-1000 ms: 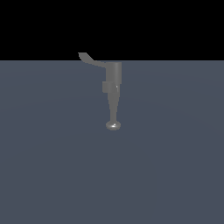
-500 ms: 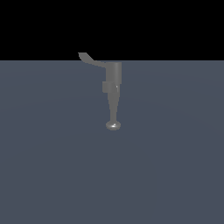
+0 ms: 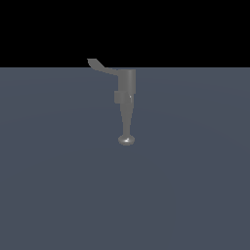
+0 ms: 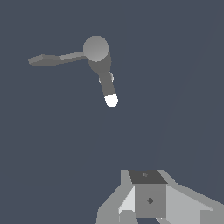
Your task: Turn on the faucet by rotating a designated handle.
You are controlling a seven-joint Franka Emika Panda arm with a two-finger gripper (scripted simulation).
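The grey metallic faucet [image 3: 126,93] stands on the flat grey-blue floor, its tapering body ending in a shiny rounded base. The thin curved handle [image 3: 101,67] projects from the cylinder's top toward the exterior view's left, tip flared upward. The wrist view sees the faucet [image 4: 96,49] from above, with the handle [image 4: 52,59] and the bright spout tip [image 4: 111,100]. Only part of my gripper [image 4: 148,203] shows at the wrist picture's edge, well away from the faucet and touching nothing. It does not appear in the exterior view.
A plain grey-blue floor [image 3: 185,185] lies all around the faucet. A black background fills the area above the floor's far edge [image 3: 195,67].
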